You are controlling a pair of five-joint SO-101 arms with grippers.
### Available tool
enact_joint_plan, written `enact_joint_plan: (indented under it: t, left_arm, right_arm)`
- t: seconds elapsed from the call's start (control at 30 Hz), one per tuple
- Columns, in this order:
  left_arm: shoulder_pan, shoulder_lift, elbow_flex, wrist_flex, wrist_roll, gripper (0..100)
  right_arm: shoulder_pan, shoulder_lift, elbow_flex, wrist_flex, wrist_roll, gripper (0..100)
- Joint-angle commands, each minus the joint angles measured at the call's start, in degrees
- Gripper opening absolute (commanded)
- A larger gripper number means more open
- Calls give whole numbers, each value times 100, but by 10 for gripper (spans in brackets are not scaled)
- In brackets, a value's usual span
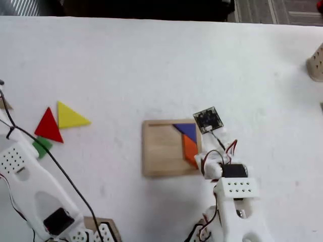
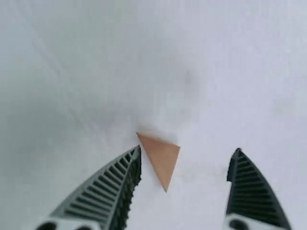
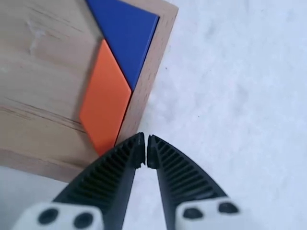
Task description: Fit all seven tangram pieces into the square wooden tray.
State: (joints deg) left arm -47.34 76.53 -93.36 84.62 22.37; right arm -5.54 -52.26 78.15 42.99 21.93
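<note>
— State of right claw point(image 3: 146, 143)?
— Clenched, empty, at right rim of square wooden tray point(image 3: 43, 52), beside orange parallelogram piece point(image 3: 105, 96) and blue triangle piece point(image 3: 125, 28) inside.
— And left claw point(image 2: 186, 151)?
— Spread wide, straddling small tan triangle piece point(image 2: 160, 158) on white table point(image 2: 216, 72).

The left arm point(image 1: 30, 186) and right arm point(image 1: 237, 201) wear white plastic shells dotted with small holes, carry black motor blocks point(image 1: 234, 170) and thin black, red and white wires point(image 1: 231, 146), and end in dark ribbed fingers point(image 3: 110, 172) tapering to points.
</note>
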Motion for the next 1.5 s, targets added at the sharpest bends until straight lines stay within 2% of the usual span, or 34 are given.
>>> enact_joint_plan:
  t: [0.0, 0.5, 0.7, 0.87, 0.93, 1.17, 1.37, 1.47]
  left_arm:
    - [-48, 224, -220, -422, 123, 298]
    - [-119, 901, -229, -18, 185, 297]
    - [-277, 910, -220, -18, 703, 297]
    - [-251, 910, -211, 18, 721, 297]
    - [-277, 910, -211, 26, 721, 279]
    - [-505, 963, -176, 35, 703, 117]
    - [-488, 1191, -88, 62, 703, 133]
    - [-453, 1182, -132, 440, 695, 133]
  right_arm:
    - [-48, -101, -35, -101, 79, 20]
    - [-57, -101, -35, -92, 88, 20]
    - [-57, -101, -35, -84, 88, 20]
    - [-57, -101, -35, -84, 88, 20]
    - [-57, -101, -35, -75, 88, 20]
    - [-66, -101, -9, -75, 97, 22]
    - [-224, -101, 62, -75, 369, 20]
    - [-224, -101, 62, -84, 378, 20]
